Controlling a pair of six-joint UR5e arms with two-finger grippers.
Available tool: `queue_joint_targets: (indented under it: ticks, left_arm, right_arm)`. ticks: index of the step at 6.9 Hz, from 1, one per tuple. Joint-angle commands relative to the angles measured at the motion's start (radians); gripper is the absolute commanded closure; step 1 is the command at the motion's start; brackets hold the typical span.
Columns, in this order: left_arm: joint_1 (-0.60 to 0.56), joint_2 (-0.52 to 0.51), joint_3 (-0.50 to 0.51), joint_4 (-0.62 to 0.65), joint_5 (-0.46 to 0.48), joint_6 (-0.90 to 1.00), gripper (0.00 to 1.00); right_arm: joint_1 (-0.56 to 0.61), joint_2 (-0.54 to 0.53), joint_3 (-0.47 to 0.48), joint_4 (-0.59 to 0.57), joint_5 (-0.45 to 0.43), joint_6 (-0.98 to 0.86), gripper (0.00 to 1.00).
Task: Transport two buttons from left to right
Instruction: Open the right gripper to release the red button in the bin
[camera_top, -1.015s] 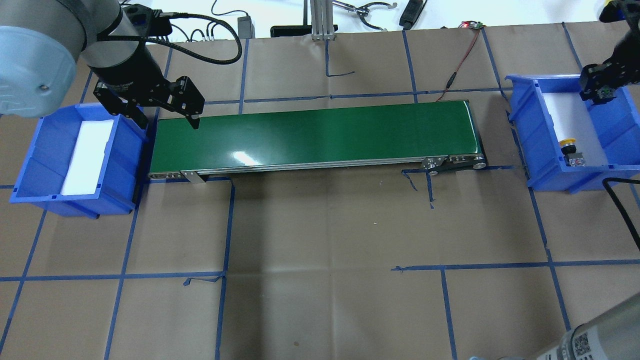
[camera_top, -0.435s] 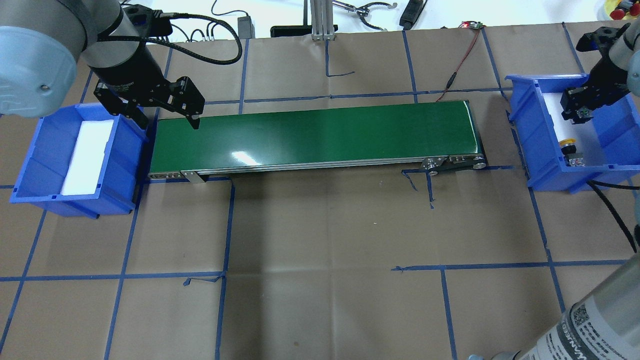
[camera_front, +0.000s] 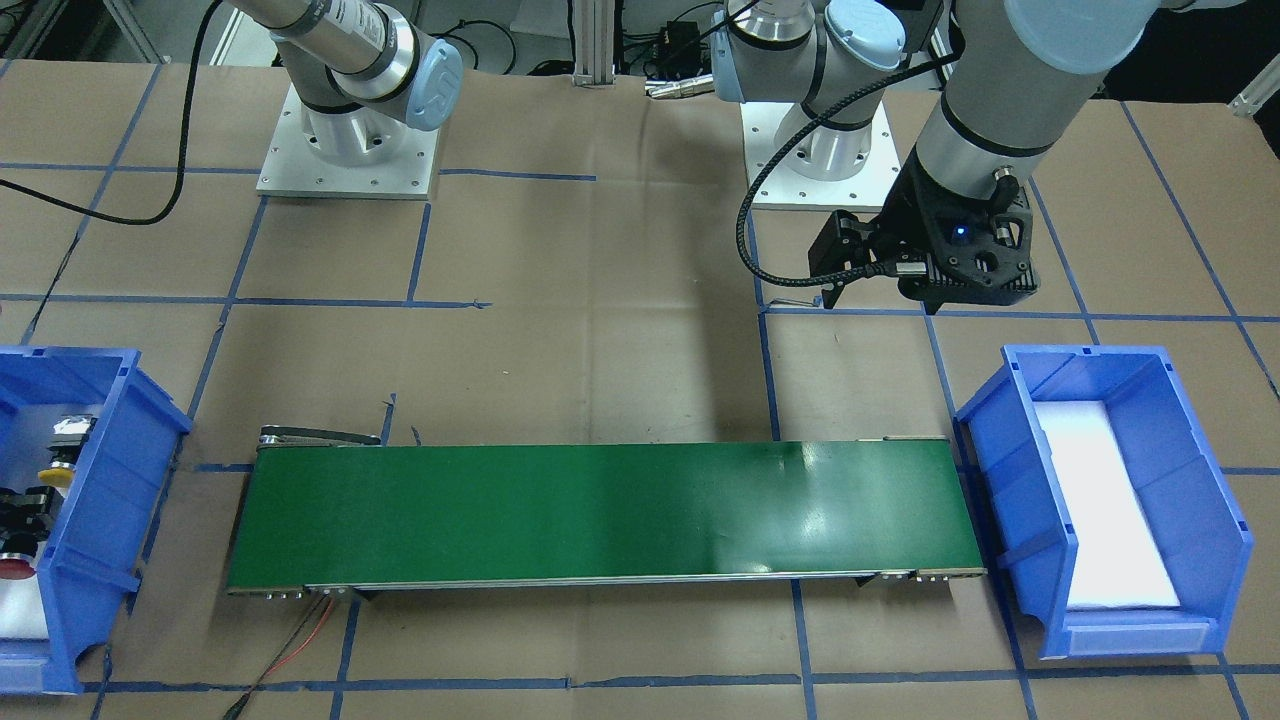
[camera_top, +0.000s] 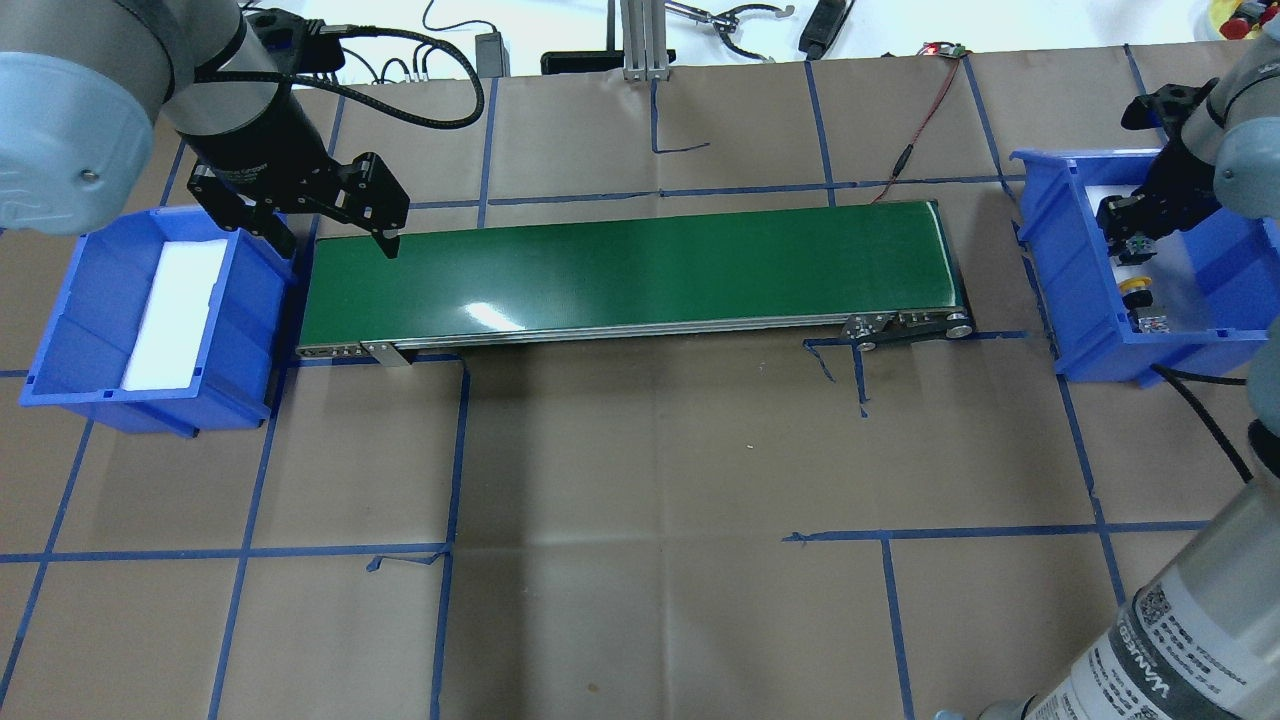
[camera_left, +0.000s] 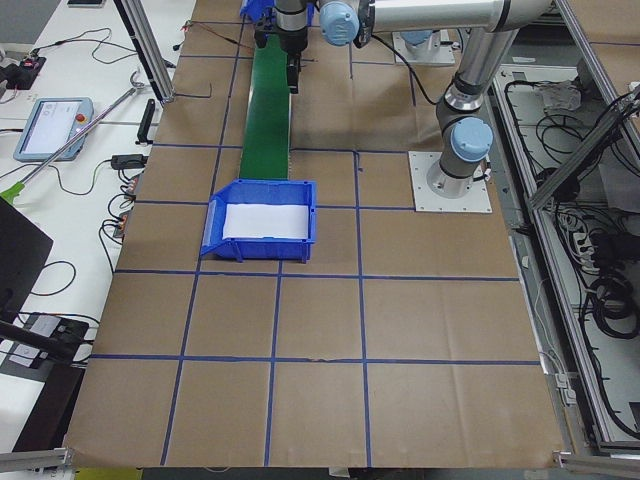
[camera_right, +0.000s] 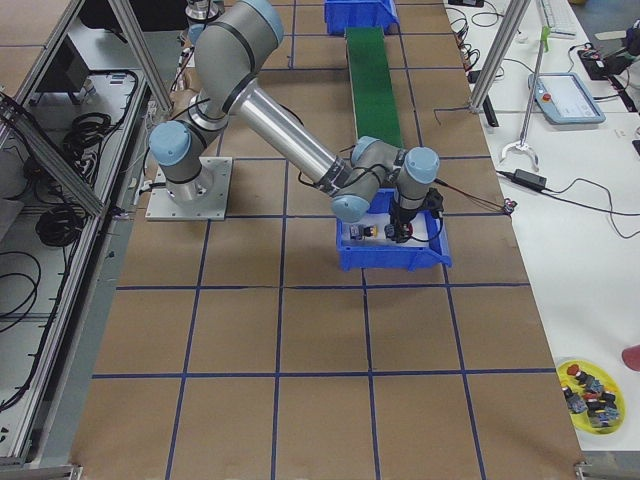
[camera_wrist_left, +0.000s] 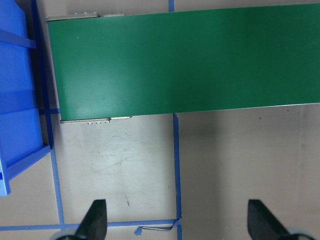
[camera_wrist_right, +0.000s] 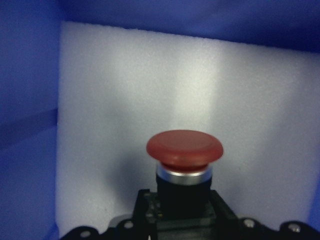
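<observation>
My right gripper (camera_top: 1130, 228) was clamped on the red button (camera_wrist_right: 184, 150), inside the right bin (camera_top: 1040, 240), with white foam (camera_wrist_right: 125, 90) just beyond it. The yellow button (camera_top: 1136, 285) lay close beside my hand in that bin. Best, I judged, to sink slowly onto bare foam, clear of its neighbour, then release. My left gripper (camera_wrist_left: 177, 225) hung wide and empty, the green belt (camera_wrist_left: 180, 60) just ahead.

Brown paper taped in blue squares covers the table (camera_top: 640, 450), beside a white bench (camera_right: 590, 290).
</observation>
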Motion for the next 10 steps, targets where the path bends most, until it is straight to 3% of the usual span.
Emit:
queue_joint_targets:
  ticks: [1, 2, 5, 6, 7, 9, 10]
  left_arm:
    - [0.000, 0.000, 0.000, 0.000, 0.000, 0.000, 0.00]
    - [0.000, 0.000, 0.000, 0.000, 0.000, 0.001, 0.00]
    - [0.000, 0.000, 0.000, 0.000, 0.000, 0.000, 0.00]
    - [0.000, 0.000, 0.000, 0.000, 0.000, 0.001, 0.00]
    - [0.000, 0.000, 0.000, 0.000, 0.000, 0.001, 0.00]
    - [0.000, 0.002, 0.000, 0.000, 0.000, 0.000, 0.00]
    - [0.000, 0.000, 0.000, 0.000, 0.000, 0.000, 0.00]
  right_arm:
    - [0.010, 0.007, -0.004, -0.004, 0.004, 0.000, 0.14]
    - [0.010, 0.004, -0.004, -0.003, 0.006, 0.000, 0.08]
    - [0.012, -0.019, -0.053, 0.020, -0.002, 0.001, 0.08]
    - [0.012, -0.065, -0.073, 0.020, -0.012, 0.001, 0.01]
    - [0.018, -0.109, -0.076, 0.019, -0.014, 0.036, 0.00]
    - [0.100, -0.200, -0.076, 0.054, -0.005, 0.206, 0.00]
    - [0.162, -0.302, -0.072, 0.173, 0.003, 0.353, 0.00]
